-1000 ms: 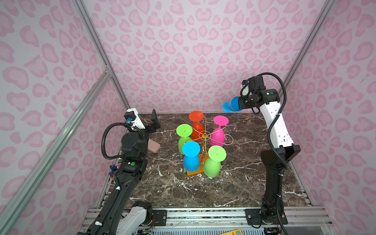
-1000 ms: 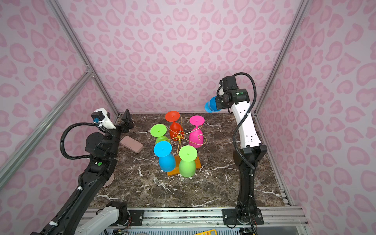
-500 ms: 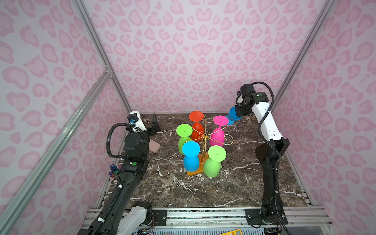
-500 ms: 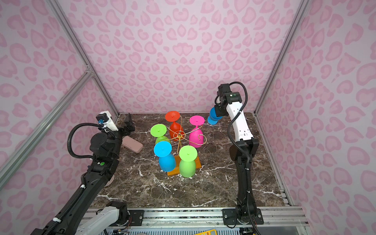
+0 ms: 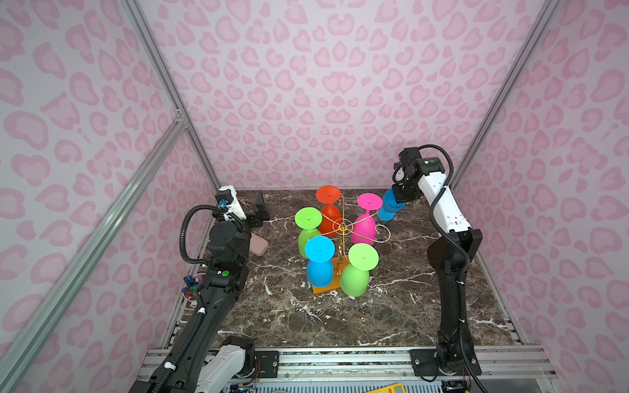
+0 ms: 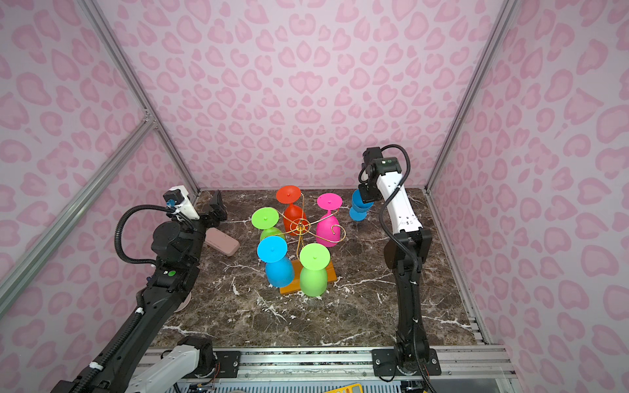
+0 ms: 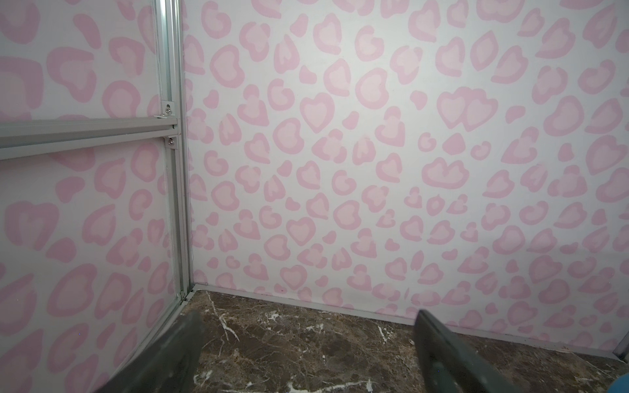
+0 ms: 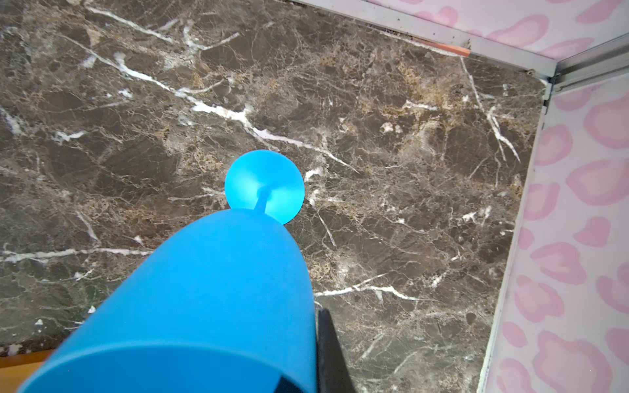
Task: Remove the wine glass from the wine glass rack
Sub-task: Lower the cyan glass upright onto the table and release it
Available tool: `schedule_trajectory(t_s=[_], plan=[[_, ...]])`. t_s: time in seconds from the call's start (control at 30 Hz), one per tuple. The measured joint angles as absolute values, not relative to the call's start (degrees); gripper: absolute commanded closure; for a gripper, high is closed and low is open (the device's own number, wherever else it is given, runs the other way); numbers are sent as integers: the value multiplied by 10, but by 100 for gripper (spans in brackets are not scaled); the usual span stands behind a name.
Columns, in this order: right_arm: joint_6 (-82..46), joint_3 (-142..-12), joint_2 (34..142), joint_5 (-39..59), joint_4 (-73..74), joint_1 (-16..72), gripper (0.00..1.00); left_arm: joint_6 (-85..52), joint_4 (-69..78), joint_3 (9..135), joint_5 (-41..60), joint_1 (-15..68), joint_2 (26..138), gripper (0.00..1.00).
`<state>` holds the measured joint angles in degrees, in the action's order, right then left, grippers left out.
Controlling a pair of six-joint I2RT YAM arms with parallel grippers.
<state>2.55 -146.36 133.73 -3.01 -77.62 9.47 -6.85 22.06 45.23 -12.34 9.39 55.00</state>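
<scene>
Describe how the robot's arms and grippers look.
Both arms are black with white sections. The left arm carries a ribbed black hose and a green dot; the right arm has a thin black cable and white forearm. The left gripper and right gripper have dark flat fingers.

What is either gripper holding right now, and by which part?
The right gripper holds the blue wine glass by its bowl near the rim, foot pointing down. The left gripper is open and empty.

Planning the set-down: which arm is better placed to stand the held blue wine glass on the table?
Right. The right tool is shut on the blue wine glass, foot down over the marble table; the left tool is open and empty.
</scene>
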Motion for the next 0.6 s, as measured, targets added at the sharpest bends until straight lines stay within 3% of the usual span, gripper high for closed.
schedule_trajectory(t_s=[0.37, 0.6], plan=[[27, -1449, 1342, -41, -781, 95, 100, -70, 207, 452, -118, 94, 550, 3], [27, -1447, 1349, -43, -781, 97, 92, -71, 203, 453, -117, 94, 550, 3]])
